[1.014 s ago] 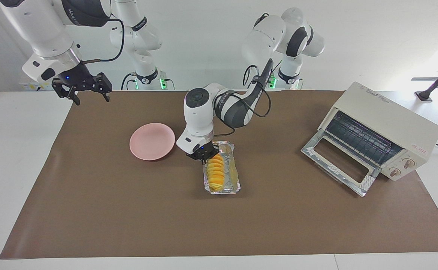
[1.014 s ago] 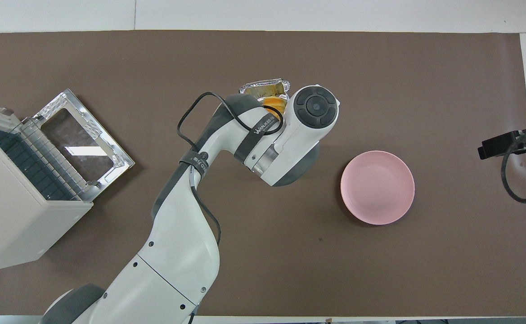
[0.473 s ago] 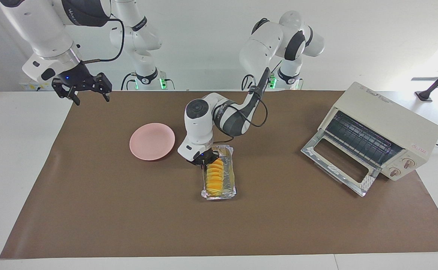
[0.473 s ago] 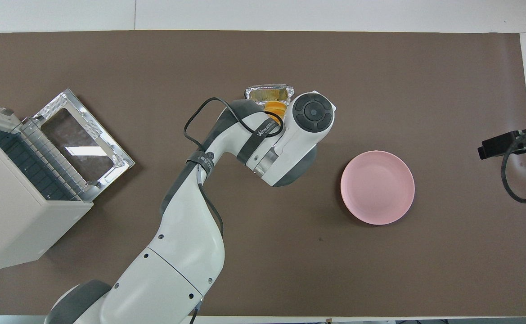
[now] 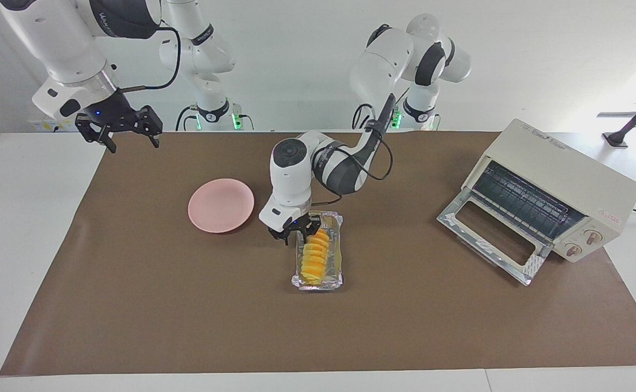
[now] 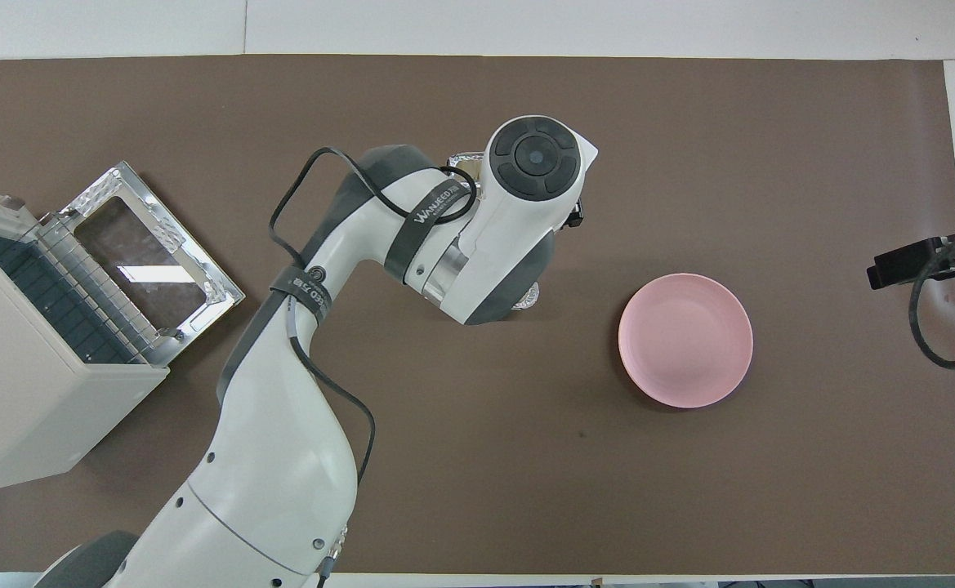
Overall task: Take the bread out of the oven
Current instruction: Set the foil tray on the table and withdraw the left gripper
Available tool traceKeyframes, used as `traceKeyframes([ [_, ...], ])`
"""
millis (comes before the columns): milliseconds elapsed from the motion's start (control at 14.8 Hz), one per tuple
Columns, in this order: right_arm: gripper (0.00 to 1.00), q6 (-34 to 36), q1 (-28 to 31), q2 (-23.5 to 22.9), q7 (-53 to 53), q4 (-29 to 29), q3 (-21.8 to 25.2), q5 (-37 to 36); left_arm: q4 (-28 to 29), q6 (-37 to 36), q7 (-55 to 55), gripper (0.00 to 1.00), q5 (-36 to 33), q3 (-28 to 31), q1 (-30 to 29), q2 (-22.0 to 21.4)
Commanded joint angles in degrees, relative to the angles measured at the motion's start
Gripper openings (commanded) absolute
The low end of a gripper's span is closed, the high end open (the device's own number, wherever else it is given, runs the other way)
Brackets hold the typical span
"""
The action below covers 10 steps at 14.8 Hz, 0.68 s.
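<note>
The bread lies in the foil tray on the brown mat, near the centre of the facing view. The left gripper is at the tray's upper edge, its fingers apart and holding nothing. The pink plate lies just beside, toward the picture's left, with bare mat around it. The oven stands at the right edge, its door folded down. The right gripper waits at the upper left corner, fingers apart.
</note>
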<state>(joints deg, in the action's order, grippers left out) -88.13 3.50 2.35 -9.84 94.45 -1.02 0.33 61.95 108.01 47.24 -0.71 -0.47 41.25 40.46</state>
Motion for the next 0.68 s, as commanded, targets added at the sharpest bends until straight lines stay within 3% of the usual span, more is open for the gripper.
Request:
traceKeyframes([
  [0,1.0,-1.07,-0.59,0.37,1.31,0.29,-0.21,-0.42,2.04,-3.85,-0.57,1.0,1.42,0.03,-3.7,-6.86],
  [338,1.0,-2.3,-6.47,-0.24,10.26,0.38,-0.65,-1.21,10.71,-12.65,-11.53,1.0,0.98,0.03,-14.96,-18.47],
  [608,1.0,-5.72,-11.92,-4.45,17.04,-0.32,-0.65,-1.65,22.04,-14.49,-25.66,1.0,0.8,0.2,-29.18,-28.65],
])
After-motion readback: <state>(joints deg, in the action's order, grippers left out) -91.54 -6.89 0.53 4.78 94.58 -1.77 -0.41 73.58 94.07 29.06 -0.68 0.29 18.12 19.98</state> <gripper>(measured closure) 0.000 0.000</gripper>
